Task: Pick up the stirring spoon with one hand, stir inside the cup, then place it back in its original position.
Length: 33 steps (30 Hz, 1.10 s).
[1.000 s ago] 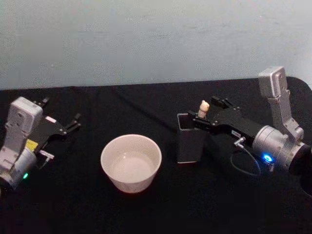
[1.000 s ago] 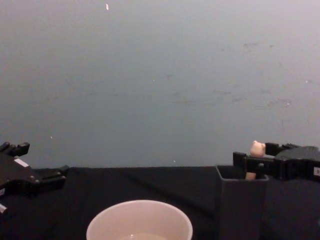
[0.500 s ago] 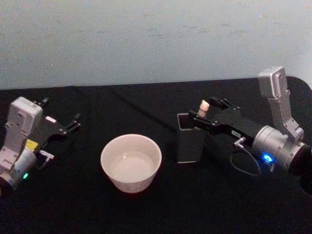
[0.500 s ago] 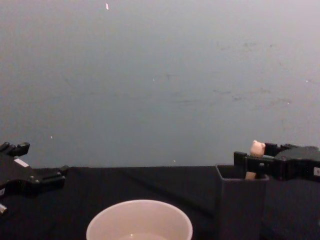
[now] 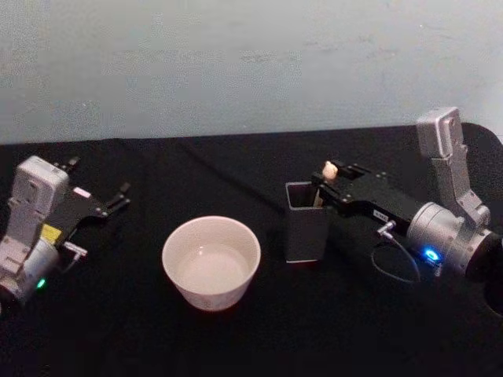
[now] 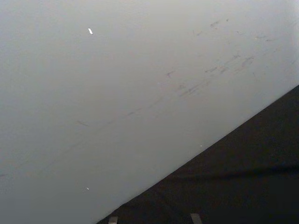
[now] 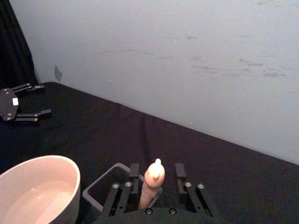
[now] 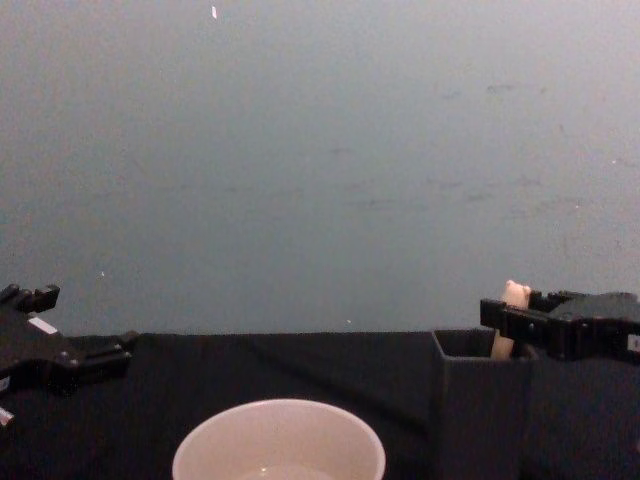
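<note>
The step in hand looks like the grasp. The right claw (image 7: pixel 156 168) reaches in level over the dark square holder (image 5: pixel 305 236), and the stirring spoon (image 8: pixel 515 295) stands upright between its two fingers, bear head poking up just above them and the lower part down inside the holder beneath the fingertips. The claw reads as still closing: the wrist view shows a thin dark gap on each side of the beige handle, though the far pad is hard to judge there.

Next, I judge, the fingers need to clench squarely on the handle, then lift straight up until the bowl clears the holder's wall.

The cup (image 5: pixel 208 290) sits on the black table (image 5: pixel 338 330) well to the claw's left and a little nearer the robot. The left claw (image 5: pixel 100 176) lies parked far to its left, fingers spread.
</note>
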Tool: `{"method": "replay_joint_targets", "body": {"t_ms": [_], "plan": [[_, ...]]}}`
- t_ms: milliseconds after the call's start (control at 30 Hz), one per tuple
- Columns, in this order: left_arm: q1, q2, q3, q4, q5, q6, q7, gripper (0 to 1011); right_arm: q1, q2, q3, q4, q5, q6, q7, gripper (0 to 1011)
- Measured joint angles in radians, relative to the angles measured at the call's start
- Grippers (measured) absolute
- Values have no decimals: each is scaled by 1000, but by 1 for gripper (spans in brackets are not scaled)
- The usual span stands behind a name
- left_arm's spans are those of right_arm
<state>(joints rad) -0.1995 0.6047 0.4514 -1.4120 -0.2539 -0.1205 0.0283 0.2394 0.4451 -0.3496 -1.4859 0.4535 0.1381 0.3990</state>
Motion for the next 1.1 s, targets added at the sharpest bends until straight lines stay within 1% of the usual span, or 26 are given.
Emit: {"method": "replay_joint_targets", "body": {"t_ms": [33, 100, 167, 233, 333, 1100], "plan": [[0, 0, 0, 0, 0, 0, 0, 1001, 0, 0, 0, 0, 0, 0, 0, 463], [0, 0, 0, 0, 0, 0, 0, 1001, 0, 0, 0, 0, 0, 0, 0, 386], [0, 0, 0, 0, 0, 0, 0, 1001, 0, 0, 0, 0, 0, 0, 0, 339], [0, 0, 0, 0, 0, 0, 0, 1001, 0, 0, 0, 0, 0, 0, 0, 261], [0, 0, 0, 0, 0, 0, 0, 1001, 0, 0, 0, 0, 0, 0, 0, 224], [0, 0, 0, 0, 0, 0, 0, 1001, 0, 0, 0, 0, 0, 0, 0, 222]]}}
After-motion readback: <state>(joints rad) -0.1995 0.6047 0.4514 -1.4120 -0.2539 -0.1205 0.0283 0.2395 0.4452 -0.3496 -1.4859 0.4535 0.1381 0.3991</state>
